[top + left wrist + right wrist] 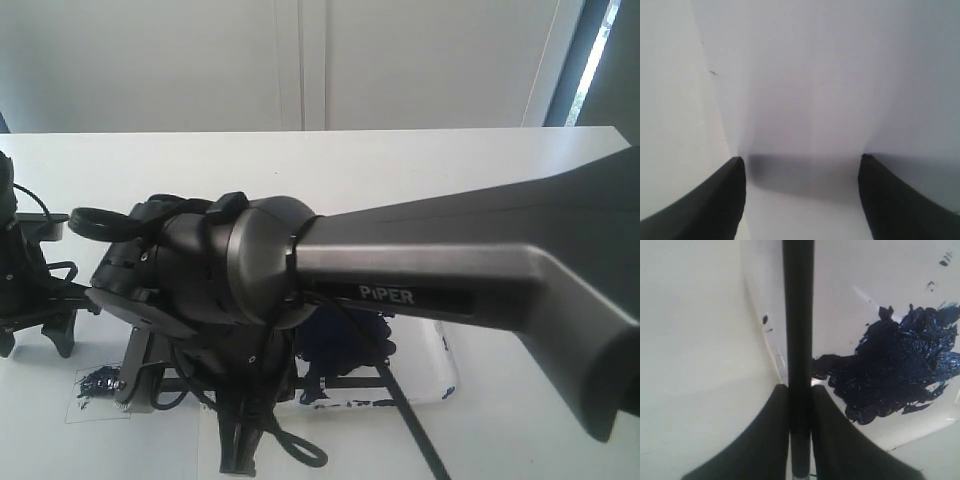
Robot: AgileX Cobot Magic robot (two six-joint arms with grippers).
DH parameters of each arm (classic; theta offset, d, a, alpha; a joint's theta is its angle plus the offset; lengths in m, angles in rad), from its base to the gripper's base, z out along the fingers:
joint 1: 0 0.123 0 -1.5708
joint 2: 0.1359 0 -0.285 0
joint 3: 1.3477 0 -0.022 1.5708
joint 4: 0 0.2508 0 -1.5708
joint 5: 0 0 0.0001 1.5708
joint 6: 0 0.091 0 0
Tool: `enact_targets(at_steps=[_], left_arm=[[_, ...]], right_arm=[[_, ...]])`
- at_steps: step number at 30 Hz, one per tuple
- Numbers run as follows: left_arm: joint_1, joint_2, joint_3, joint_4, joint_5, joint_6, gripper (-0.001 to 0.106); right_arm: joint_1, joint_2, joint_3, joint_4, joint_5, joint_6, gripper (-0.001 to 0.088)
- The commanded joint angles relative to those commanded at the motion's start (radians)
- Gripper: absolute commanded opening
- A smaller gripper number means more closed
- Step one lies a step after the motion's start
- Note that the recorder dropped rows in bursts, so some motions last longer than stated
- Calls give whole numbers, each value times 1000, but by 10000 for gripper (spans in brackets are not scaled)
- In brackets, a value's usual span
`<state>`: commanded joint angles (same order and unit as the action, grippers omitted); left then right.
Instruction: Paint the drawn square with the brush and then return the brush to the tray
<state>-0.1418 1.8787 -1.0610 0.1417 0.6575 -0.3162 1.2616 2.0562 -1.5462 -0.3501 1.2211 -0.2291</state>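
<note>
My right gripper (800, 387) is shut on the brush (798, 315), a thin black stick that runs out from between the fingers across the rim of the white tray (850, 270). A dark blue-black paint blotch (895, 365) lies in the tray beside the stick. The brush tip is out of frame. In the exterior view the right arm hides most of the tray (442, 372), and its gripper (238, 445) points down at the front. The drawn square (100, 383), smeared with dark paint, lies left of it. My left gripper (801, 159) is open over white paper with nothing between its fingers.
The right arm's grey forearm (470, 270) crosses the scene from right to left and blocks the table's middle. The left gripper (35, 338) stands at the far left edge. A black cable loop (300, 452) hangs near the front. The white table's far edge meets a wall.
</note>
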Motion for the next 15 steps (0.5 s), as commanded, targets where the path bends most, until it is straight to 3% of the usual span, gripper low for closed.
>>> enact_targets(at_steps=[9, 15], left_arm=[[0, 0, 0, 0, 0, 0, 676], [0, 0, 0, 0, 2, 0, 676]], right_arm=[[12, -4, 6, -54, 0, 3, 0], [-2, -4, 72, -103, 0, 17, 0]])
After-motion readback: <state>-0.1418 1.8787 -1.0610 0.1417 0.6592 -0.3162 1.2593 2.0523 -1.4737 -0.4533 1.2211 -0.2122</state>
